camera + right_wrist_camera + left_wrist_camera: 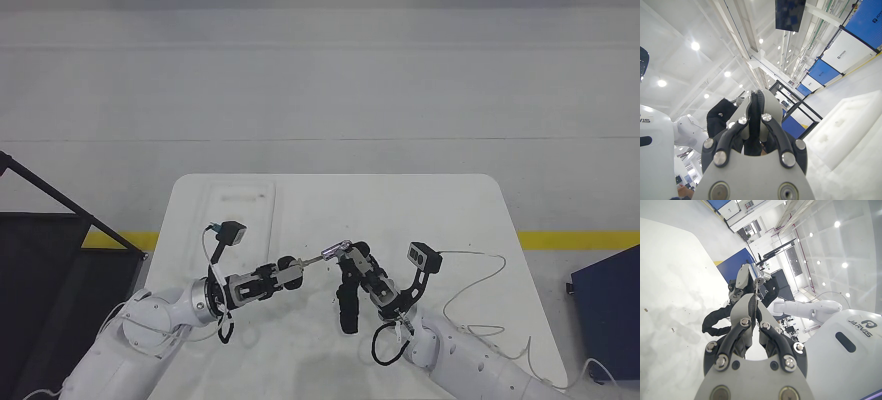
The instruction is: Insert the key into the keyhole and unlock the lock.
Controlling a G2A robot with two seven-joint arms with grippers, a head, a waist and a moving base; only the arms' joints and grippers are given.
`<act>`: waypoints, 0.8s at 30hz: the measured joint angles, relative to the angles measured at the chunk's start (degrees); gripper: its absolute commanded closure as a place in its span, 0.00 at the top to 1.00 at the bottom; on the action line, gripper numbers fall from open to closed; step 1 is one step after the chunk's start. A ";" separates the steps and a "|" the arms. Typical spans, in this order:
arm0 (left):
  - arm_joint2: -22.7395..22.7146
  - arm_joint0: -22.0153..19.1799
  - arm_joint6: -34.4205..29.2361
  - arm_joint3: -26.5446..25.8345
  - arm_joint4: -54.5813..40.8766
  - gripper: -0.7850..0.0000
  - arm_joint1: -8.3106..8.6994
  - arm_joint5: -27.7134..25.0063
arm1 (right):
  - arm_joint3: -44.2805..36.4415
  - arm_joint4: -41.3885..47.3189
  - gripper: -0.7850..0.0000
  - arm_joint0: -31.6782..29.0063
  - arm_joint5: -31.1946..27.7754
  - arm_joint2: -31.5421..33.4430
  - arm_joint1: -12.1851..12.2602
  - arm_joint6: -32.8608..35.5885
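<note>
Left jaws pinching key (755, 293), aimed at keyhole (759, 281)

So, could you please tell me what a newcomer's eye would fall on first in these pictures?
Most likely the meeting in mid-air over the table: the left tool pinches a key whose tip meets the keyhole in the silver end of the lock. The right tool is clamped on that lock, whose black cable droops in a loop below.
</note>
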 measured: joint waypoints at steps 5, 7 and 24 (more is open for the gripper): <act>-0.63 0.61 0.30 -0.85 0.90 0.00 -0.02 -0.06 | 0.00 0.00 0.00 0.00 0.00 0.00 0.00 0.00; -1.03 1.01 0.56 -1.29 1.78 0.00 0.00 -0.01 | 0.00 0.00 0.00 0.00 0.00 0.00 0.00 0.00; -3.00 3.47 1.72 -4.04 4.13 0.00 -0.05 0.42 | 0.00 0.00 0.00 0.00 0.00 0.00 0.00 0.00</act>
